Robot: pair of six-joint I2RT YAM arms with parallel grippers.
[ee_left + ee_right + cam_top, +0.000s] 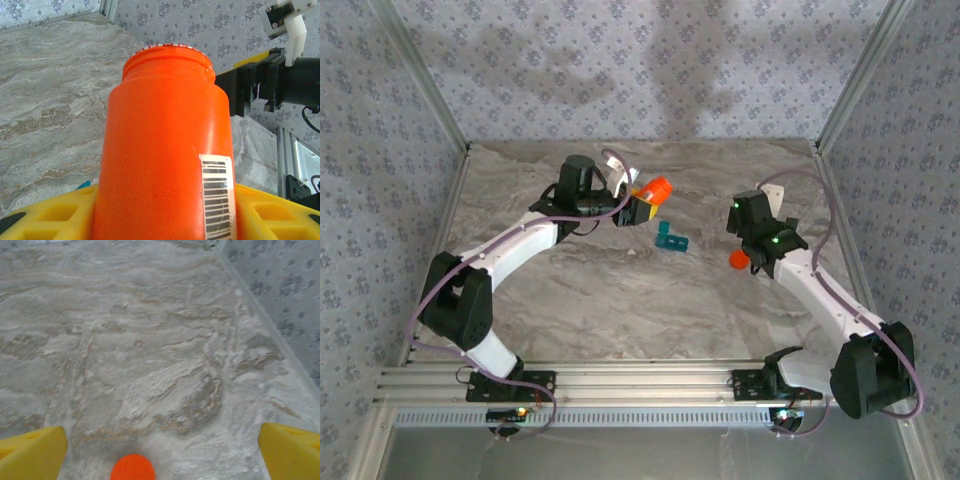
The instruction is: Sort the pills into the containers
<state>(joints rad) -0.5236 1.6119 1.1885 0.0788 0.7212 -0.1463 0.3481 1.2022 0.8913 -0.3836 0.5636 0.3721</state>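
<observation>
My left gripper is shut on the orange bottle, held tilted above the table. In the left wrist view the bottle stands between the yellow fingers with its mouth uncapped and a barcode label on its side; its inside is hidden. The teal-blue pill organiser lies on the table just below and right of the bottle. My right gripper is open, with a small orange cap on the table beside it. In the right wrist view the cap lies low between the spread fingers.
The marble-patterned table is bounded by patterned walls with metal posts. The right arm's black wrist shows beyond the bottle in the left wrist view. An aluminium rail runs along the near edge.
</observation>
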